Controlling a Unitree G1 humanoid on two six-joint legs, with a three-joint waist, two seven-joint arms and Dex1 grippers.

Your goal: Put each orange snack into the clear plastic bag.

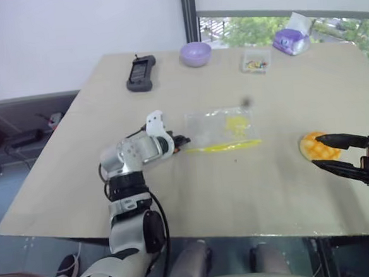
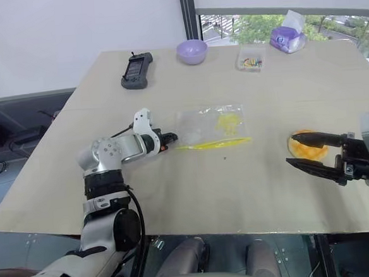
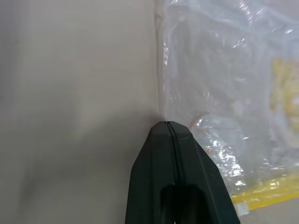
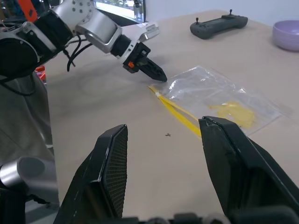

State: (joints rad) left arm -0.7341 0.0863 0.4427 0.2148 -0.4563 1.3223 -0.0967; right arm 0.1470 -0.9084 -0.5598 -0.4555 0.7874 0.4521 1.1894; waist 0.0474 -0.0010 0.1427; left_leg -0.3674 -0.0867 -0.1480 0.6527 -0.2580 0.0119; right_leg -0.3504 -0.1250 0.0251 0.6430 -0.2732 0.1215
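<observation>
The clear plastic bag (image 1: 218, 126) lies flat mid-table, its yellow zip strip (image 1: 223, 146) along the near edge. My left gripper (image 1: 184, 140) sits at the bag's left edge, shut, with no film seen between its tips (image 3: 167, 123). The orange snack (image 1: 308, 144), a round bun with a grid pattern, rests on the table at the right. My right gripper (image 1: 316, 151) hovers open with its fingertips over the snack, holding nothing. In the right wrist view its fingers (image 4: 112, 168) frame the bag (image 4: 219, 93) and the left gripper (image 4: 161, 78).
A black handheld controller (image 1: 140, 72), a purple bowl (image 1: 195, 53), a small clear box of colourful bits (image 1: 256, 60) and a purple tissue pack (image 1: 290, 41) line the far side of the table. The left arm reaches in across the table's near edge (image 1: 197, 236).
</observation>
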